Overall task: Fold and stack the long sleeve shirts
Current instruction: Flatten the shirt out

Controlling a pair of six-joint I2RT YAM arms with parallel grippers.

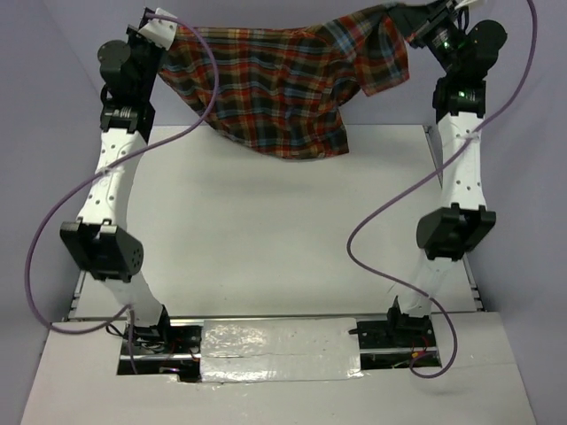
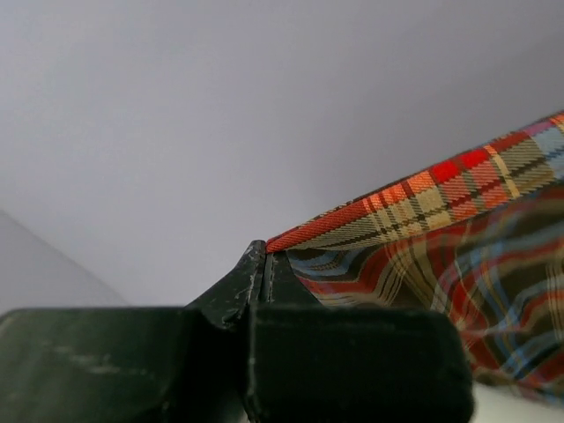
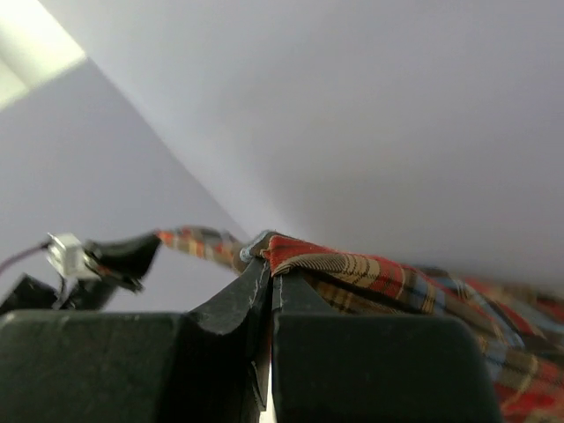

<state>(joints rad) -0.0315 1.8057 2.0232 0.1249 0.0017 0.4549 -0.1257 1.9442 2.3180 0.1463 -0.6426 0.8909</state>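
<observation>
A plaid long sleeve shirt (image 1: 283, 88) in red-orange, brown and light blue hangs stretched in the air above the far edge of the table. My left gripper (image 1: 170, 28) is shut on its left upper corner, and in the left wrist view the hemmed edge (image 2: 414, 198) runs out from the closed fingertips (image 2: 264, 256). On the other side my right gripper (image 1: 403, 19) is shut on the right upper corner; the cloth (image 3: 370, 269) drapes over its closed fingers (image 3: 264, 256). The shirt's lower part sags toward the table top.
The white table top (image 1: 283, 230) lies below the hanging shirt, with a grey wall behind. Purple cables (image 1: 71, 195) loop beside both arms. Silver tape (image 1: 279, 350) covers the near edge between the arm bases.
</observation>
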